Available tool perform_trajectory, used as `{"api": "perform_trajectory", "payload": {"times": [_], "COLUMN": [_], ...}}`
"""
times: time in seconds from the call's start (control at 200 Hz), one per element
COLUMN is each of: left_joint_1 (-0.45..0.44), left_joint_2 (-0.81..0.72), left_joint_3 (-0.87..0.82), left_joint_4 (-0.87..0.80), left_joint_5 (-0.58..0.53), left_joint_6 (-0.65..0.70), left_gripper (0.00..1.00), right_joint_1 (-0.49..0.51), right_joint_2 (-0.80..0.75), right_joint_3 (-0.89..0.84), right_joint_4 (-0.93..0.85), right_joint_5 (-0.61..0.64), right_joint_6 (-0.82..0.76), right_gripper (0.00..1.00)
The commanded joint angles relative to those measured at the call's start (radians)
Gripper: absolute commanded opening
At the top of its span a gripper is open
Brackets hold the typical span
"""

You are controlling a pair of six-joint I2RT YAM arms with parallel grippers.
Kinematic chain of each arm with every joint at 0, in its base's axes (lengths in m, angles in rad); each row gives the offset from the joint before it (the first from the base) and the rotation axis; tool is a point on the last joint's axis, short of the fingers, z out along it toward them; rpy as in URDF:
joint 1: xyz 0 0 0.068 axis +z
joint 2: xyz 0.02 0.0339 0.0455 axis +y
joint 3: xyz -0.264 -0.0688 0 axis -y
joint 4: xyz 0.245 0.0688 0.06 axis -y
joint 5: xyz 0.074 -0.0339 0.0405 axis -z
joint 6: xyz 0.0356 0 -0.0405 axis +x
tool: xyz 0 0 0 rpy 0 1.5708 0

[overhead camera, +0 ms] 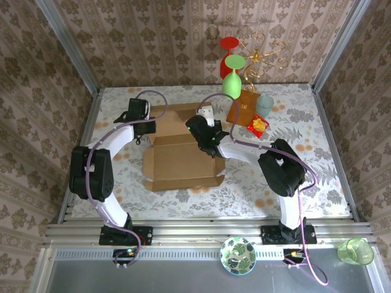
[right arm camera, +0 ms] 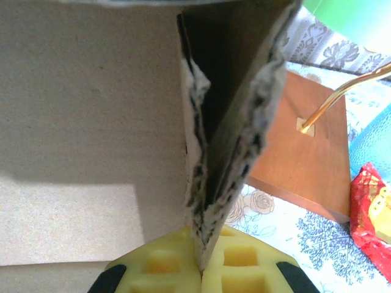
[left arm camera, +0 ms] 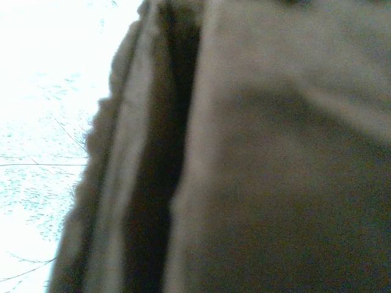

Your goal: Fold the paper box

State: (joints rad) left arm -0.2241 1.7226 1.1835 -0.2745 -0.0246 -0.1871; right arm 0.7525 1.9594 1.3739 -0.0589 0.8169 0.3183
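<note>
Floral-print table (overhead camera: 317, 152) in front of me carries paper box (overhead camera: 183, 162) at ctr; to its right, wooden stand base (overhead camera: 243, 107), teal cup (overhead camera: 264, 105) & red packet (overhead camera: 258, 126).

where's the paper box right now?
The paper box lies mid-table in the top view, between the left gripper and right gripper; the wooden stand base sits to its right.

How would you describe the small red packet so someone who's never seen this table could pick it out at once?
On the floral table, look right of the paper box to the wooden base of the gold wire stand. The red packet lies flat at that base's near right corner, in front of the pale blue cup; it alone is crinkly red with yellow.
</note>
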Motion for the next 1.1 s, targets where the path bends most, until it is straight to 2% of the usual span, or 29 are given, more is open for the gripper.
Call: {"api": "perform_trajectory", "payload": {"times": [0.0, 0.235, 0.48, 0.725, 0.945, 1.035, 1.095], "left_joint_1": [0.015, 0.019, 0.013, 0.024, 0.054, 0.060, 0.062], "left_joint_2": [0.031, 0.085, 0.104, 0.100, 0.121, 0.163, 0.189], "left_joint_3": [0.036, 0.088, 0.117, 0.123, 0.121, 0.147, 0.166], "left_joint_4": [-0.066, -0.114, -0.145, -0.159, -0.119, -0.121, -0.124], "left_joint_5": [0.076, 0.122, 0.123, 0.134, 0.171, 0.178, 0.169], "left_joint_6": [0.017, 0.036, 0.027, 0.046, 0.081, 0.093, 0.097], "left_gripper": [0.14, 0.19, 0.45, 0.57, 0.57, 0.52, 0.45], "right_joint_1": [-0.004, -0.027, -0.068, -0.088, -0.103, -0.110, -0.113], "right_joint_2": [0.026, 0.053, 0.092, 0.113, 0.130, 0.137, 0.141], "right_joint_3": [0.041, 0.089, 0.146, 0.173, 0.202, 0.210, 0.220], "right_joint_4": [-0.049, -0.112, -0.209, -0.239, -0.258, -0.266, -0.276], "right_joint_5": [-0.019, -0.080, -0.147, -0.188, -0.227, -0.241, -0.250], "right_joint_6": [0.026, 0.049, 0.079, 0.074, 0.061, 0.062, 0.061], "right_gripper": [0.00, 0.00, 0.00, 0.00, 0.00, 0.00, 0.00]}}
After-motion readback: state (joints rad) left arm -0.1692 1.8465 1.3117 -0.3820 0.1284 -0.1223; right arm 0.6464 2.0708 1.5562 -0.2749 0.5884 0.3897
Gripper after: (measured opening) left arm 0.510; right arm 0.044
